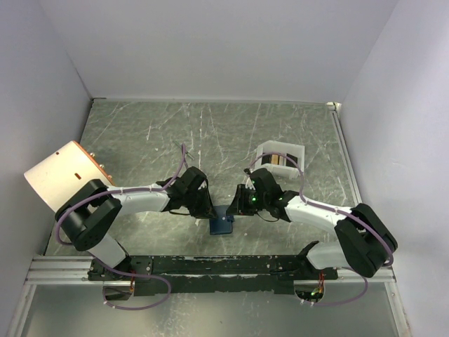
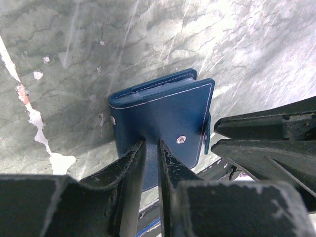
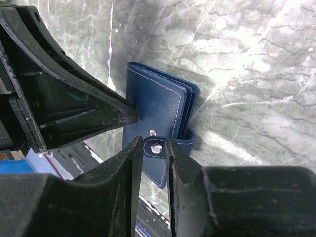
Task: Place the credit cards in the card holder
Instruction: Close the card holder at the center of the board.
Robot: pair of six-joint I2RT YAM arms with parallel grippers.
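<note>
By the bench's left edge lies a flat white board point(image 1: 59, 175), no part of this job. My left gripper point(image 2: 152, 145) has its jaws part open at the cover of the card holder point(image 1: 222, 225), which sits folded at the middle of the near edge. My right gripper point(image 3: 155, 144) meets it from the other side, jaws part open at the snap tab point(image 3: 157, 147). Further right and toward the far edge, well apart from the holder, the credit cards point(image 1: 276, 160) lie in a white tray point(image 1: 298, 151), dark and tan. I judge the task barely begun: the holder is not yet spread open, no card is loaded, and every card remains to be fetched.
</note>
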